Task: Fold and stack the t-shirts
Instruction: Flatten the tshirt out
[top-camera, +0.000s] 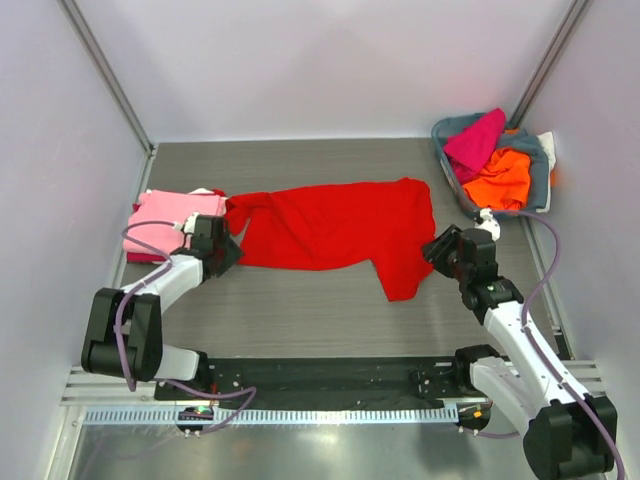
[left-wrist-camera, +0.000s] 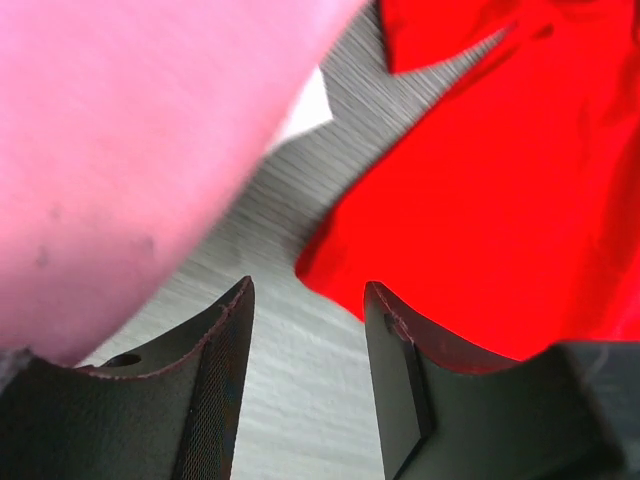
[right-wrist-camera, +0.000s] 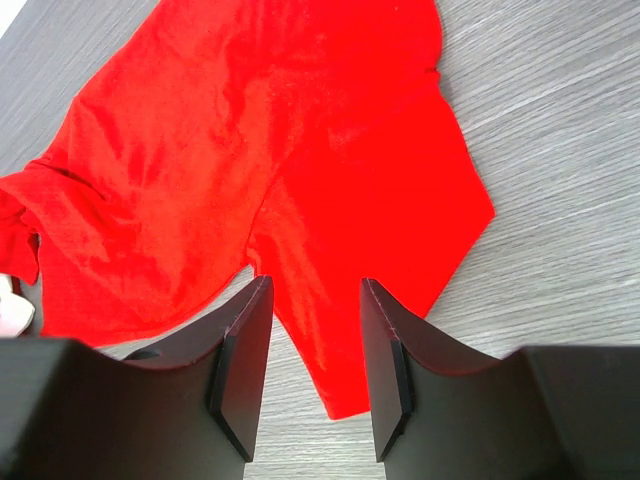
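While the left claw (left-wrist-camera: 308, 300) gapes beside it, the red t-shirt (top-camera: 330, 225) lies spread.

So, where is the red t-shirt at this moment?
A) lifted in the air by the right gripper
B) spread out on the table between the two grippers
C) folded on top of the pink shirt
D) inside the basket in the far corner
B: the red t-shirt lies spread on the table, with the left gripper at one end and the right gripper at the other, both open and holding nothing.
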